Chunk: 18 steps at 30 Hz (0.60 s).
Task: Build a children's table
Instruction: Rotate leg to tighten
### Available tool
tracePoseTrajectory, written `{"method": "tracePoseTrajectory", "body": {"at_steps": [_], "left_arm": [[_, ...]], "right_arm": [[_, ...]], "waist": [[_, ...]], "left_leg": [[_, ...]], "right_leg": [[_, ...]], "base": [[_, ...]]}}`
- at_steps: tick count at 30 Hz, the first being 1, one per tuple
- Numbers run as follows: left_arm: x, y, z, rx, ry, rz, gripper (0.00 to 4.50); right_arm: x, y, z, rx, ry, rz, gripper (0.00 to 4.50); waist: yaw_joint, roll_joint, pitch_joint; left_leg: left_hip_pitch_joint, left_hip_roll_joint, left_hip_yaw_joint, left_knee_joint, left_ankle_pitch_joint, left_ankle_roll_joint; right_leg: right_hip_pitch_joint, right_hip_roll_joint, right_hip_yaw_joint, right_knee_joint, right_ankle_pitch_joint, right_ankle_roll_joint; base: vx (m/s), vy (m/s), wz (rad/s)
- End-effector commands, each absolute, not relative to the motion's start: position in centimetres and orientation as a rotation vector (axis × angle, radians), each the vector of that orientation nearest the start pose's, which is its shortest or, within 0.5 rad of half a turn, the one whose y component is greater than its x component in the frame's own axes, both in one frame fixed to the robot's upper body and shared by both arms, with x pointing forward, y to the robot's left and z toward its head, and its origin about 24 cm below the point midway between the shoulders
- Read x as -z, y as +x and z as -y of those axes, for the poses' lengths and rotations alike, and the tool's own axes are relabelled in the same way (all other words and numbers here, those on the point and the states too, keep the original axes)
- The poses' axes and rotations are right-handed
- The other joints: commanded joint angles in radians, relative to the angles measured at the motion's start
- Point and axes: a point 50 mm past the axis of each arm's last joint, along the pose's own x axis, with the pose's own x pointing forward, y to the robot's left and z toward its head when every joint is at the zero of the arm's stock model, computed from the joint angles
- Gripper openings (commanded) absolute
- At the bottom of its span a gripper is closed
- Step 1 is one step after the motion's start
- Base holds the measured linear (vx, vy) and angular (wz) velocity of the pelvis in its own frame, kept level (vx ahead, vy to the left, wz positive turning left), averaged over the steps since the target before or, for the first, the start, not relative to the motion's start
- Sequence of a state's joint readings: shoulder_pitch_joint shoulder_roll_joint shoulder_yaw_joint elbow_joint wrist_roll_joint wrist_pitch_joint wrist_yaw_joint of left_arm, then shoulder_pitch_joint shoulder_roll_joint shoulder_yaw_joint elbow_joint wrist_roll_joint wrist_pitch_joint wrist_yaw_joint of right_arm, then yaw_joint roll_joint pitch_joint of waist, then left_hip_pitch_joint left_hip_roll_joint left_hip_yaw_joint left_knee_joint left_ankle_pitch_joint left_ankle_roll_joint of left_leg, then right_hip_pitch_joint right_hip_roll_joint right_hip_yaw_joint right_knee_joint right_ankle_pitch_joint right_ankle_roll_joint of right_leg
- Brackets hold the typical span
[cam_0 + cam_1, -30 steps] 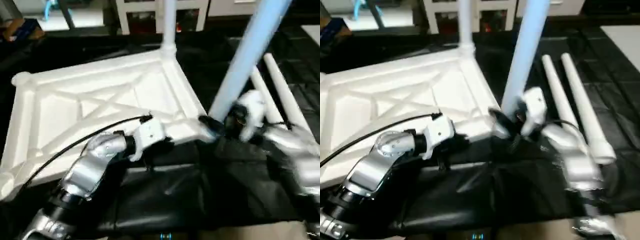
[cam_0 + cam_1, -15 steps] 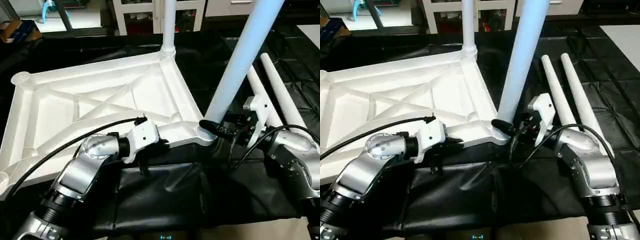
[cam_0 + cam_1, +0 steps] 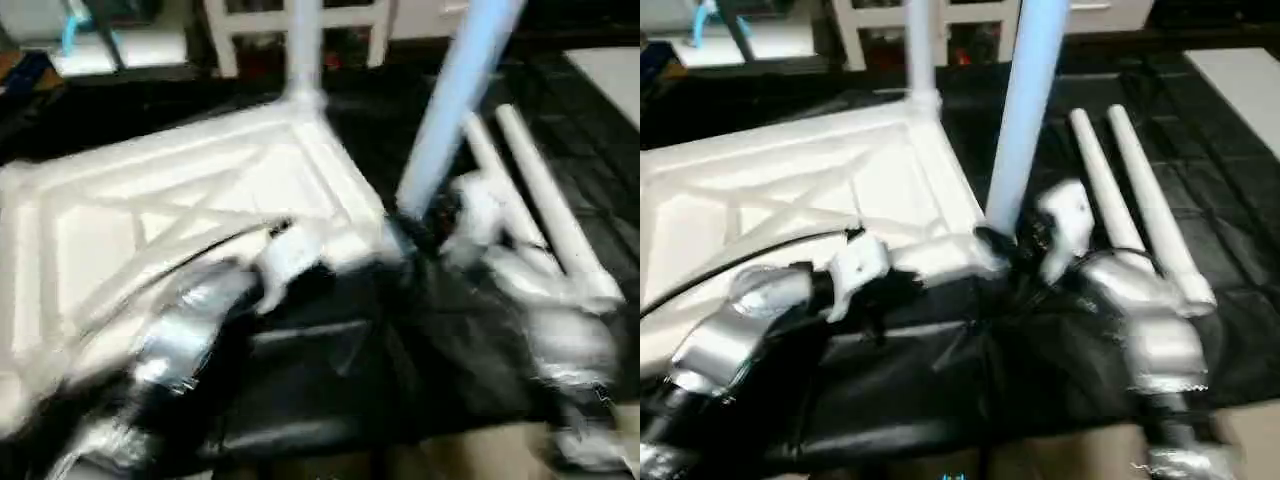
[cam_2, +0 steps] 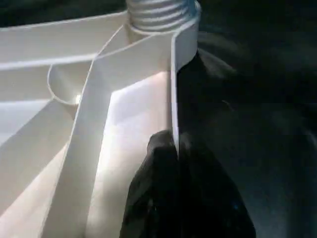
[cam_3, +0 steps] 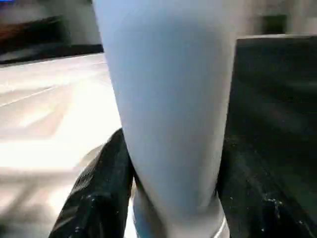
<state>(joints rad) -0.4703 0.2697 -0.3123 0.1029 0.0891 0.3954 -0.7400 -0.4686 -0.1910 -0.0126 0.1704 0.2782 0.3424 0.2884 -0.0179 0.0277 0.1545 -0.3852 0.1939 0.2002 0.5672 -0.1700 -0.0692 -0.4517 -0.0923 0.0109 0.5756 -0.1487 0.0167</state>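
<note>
The table top (image 3: 790, 190) lies ribs-up on the black mat, one leg (image 3: 1025, 110) standing in its near corner socket. My right gripper (image 3: 1005, 245) clasps that leg's base; my left gripper (image 4: 174, 148) pinches the rim. I should twist squarely, keeping the leg upright.

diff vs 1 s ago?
Right end effector has closed in around the near leg at its base, a finger on each side. Left end effector still pinches the top's rim. Far leg and two spare legs unchanged.
</note>
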Motion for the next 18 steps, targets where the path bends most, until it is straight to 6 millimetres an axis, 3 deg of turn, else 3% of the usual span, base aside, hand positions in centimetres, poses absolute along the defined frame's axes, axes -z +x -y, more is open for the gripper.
{"method": "tracePoseTrajectory", "body": {"at_steps": [1,2,3,4,6,8,9,10,12,14,17,18], "left_arm": [[-6.4,28.7,-6.4,1.090,0.443,-0.312,0.00],[-6.6,28.9,-5.0,1.089,0.421,-0.295,0.00],[-6.6,28.9,-5.0,1.089,0.421,-0.295,0.00],[-6.8,28.9,-4.1,1.090,0.407,-0.285,0.00],[-7.4,29.0,-3.1,1.113,0.400,-0.252,0.00],[-7.5,29.1,-3.4,1.116,0.414,-0.243,0.00],[-7.4,29.2,-4.0,1.118,0.430,-0.239,0.00],[-7.3,29.2,-4.4,1.119,0.436,-0.240,0.00],[-7.2,29.0,-6.8,1.144,0.466,-0.231,0.00],[-7.1,28.6,-8.1,1.171,0.464,-0.237,0.00],[-7.2,28.4,-9.4,1.166,0.459,-0.242,0.00],[-7.5,28.2,-10.0,1.180,0.444,-0.228,0.00]], "right_arm": [[-6.6,33.5,17.4,-0.087,0.114,-0.247,1.95],[-6.2,33.8,16.1,-0.070,0.137,-0.252,1.95],[-6.2,33.8,16.1,-0.070,0.137,-0.252,1.95],[-6.1,34.0,15.3,-0.064,0.147,-0.255,1.95],[-6.1,34.3,12.8,-0.178,0.146,-0.254,1.95],[-6.5,34.3,11.9,-0.271,0.138,-0.232,1.95],[-7.0,34.2,12.1,-0.320,0.139,-0.200,1.95],[-7.4,34.2,12.3,-0.339,0.134,-0.177,2.30],[-9.5,33.7,14.3,-0.437,0.087,-0.066,2.65],[-10.7,33.1,15.7,-0.511,0.067,-0.027,2.74],[-11.9,32.2,17.0,-0.625,0.020,0.002,3.00],[-12.6,31.4,17.7,-0.707,-0.008,0.008,3.08]], "waist": [[0.008,-0.005,-0.055],[0.006,-0.005,-0.055],[0.003,-0.005,-0.052],[0.003,-0.008,-0.055],[0.003,-0.010,-0.052],[0.001,-0.015,-0.052],[0.002,-0.013,-0.053],[0.004,-0.012,-0.054],[0.008,-0.015,-0.056],[0.014,-0.015,-0.058],[0.021,-0.012,-0.064],[0.027,-0.007,-0.062]], "left_leg": [[0.019,0.009,-0.008,-0.075,-0.316,-0.012],[0.019,0.010,-0.007,-0.075,-0.334,-0.012],[0.015,0.007,-0.009,-0.079,-0.374,-0.017],[0.020,0.005,-0.011,-0.079,-0.399,-0.024],[0.018,0.005,-0.014,-0.082,-0.426,-0.024],[0.014,0.003,-0.018,-0.084,-0.445,-0.014],[0.012,0.004,-0.019,-0.085,-0.437,-0.008],[0.012,0.004,-0.019,-0.085,-0.432,-0.004],[0.010,0.008,-0.016,-0.085,-0.389,0.015],[0.009,0.011,-0.012,-0.083,-0.344,0.039],[0.007,0.012,-0.003,-0.072,-0.236,0.075],[0.009,0.013,-0.002,-0.071,-0.207,0.088]], "right_leg": [[0.040,-0.010,0.003,-0.076,-0.396,-0.156],[0.038,-0.010,0.004,-0.078,-0.396,-0.150],[0.033,-0.008,0.002,-0.082,-0.431,-0.130],[0.031,-0.007,0.000,-0.084,-0.454,-0.111],[0.028,-0.005,-0.001,-0.088,-0.470,-0.091],[0.030,-0.006,-0.003,-0.090,-0.493,-0.073],[0.030,-0.008,-0.002,-0.091,-0.485,-0.069],[0.031,-0.008,-0.003,-0.092,-0.477,-0.069],[0.036,-0.008,0.000,-0.088,-0.406,-0.082],[0.042,-0.007,0.002,-0.081,-0.322,-0.118],[0.049,-0.008,0.004,-0.066,-0.183,-0.194],[0.053,-0.008,0.004,-0.062,-0.141,-0.214]], "base": [[-0.056,0.015,-0.01],[0.000,0.000,0.00],[0.000,0.000,0.00],[0.000,0.000,0.00],[0.000,0.000,0.00],[0.000,0.000,0.00],[0.000,0.000,0.00],[0.000,0.000,0.00],[0.000,0.000,0.00],[0.000,0.000,0.00],[0.017,-0.003,0.01],[0.066,0.001,0.01]]}}
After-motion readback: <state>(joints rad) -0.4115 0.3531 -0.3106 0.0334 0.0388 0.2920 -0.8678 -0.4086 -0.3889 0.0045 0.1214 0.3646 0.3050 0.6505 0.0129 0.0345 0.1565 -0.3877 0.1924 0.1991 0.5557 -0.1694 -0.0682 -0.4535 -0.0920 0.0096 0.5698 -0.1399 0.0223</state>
